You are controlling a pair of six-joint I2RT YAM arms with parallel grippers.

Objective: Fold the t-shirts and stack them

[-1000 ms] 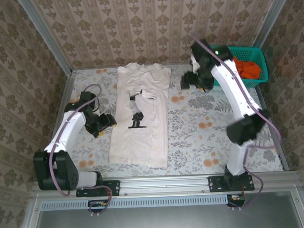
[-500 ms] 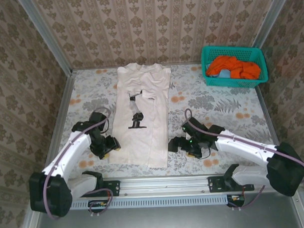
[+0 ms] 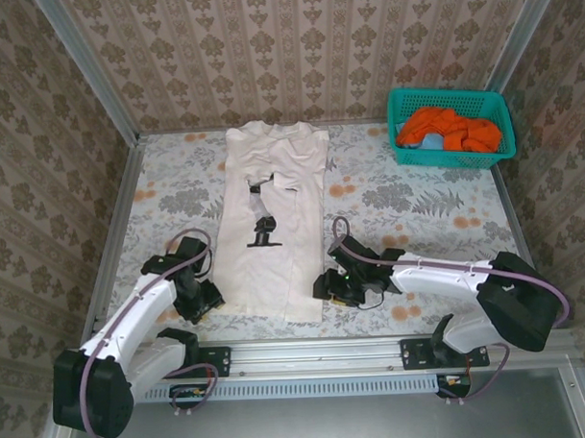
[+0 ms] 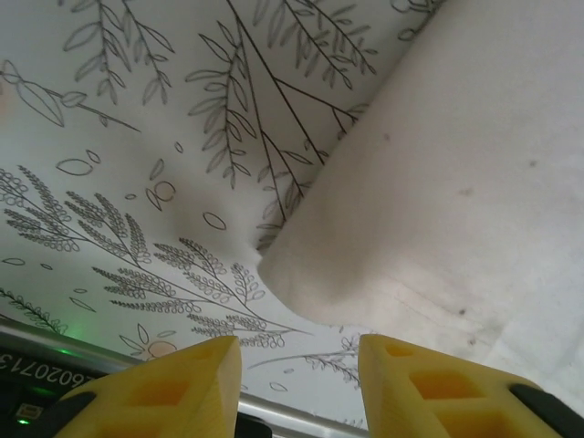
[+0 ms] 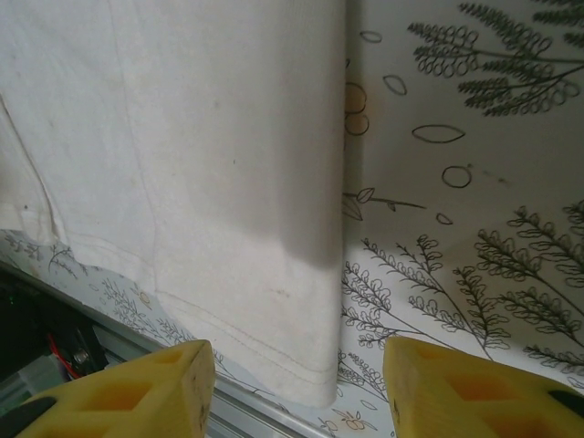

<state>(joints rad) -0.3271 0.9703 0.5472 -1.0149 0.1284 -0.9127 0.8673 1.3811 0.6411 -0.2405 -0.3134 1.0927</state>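
One cream-white t-shirt [image 3: 273, 220] with small black marks lies mid-frame on the bench [image 3: 417, 205], folded into a long strip. Orange shirts [image 3: 448, 127], number unclear, fill one teal basket [image 3: 404, 102] at the upper right. Two hands, the left hand [image 3: 207, 301] and the right hand [image 3: 326, 285], flank the hem, fingers parted and empty.

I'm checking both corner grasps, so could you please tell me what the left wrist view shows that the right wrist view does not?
Left wrist: a rounded, folded corner of the shirt, just ahead of the left claw. Right wrist: its stitched hem and straight side edge, ahead of the right claw. Both: cream cloth on the leaf-print table, claws open.
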